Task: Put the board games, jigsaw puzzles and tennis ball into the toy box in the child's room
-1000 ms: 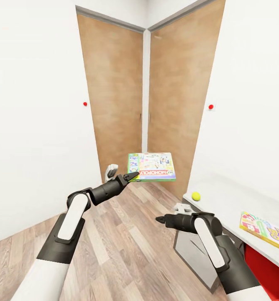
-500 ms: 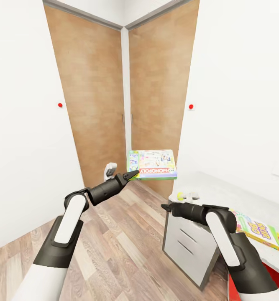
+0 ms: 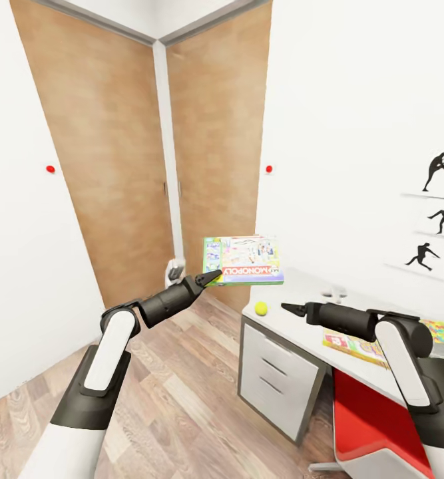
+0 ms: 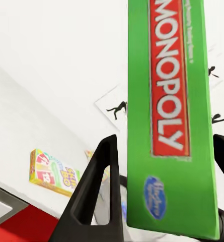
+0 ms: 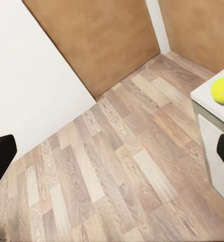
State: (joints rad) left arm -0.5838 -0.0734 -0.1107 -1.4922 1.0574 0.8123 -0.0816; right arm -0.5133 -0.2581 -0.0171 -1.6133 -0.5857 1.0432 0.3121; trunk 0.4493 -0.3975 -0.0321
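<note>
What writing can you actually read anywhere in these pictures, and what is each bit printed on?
"MONOPOLY": white letters on a red band along the green edge of the Monopoly box, which the left gripper holds.
The small white line beside that band is too blurred to read.
A blue oval logo on the same edge is blurred.
The Skip-Bo box on the table has a purple title, too small to read for sure.

White walls, two wooden doors meeting in the corner, wood-plank floor.
</note>
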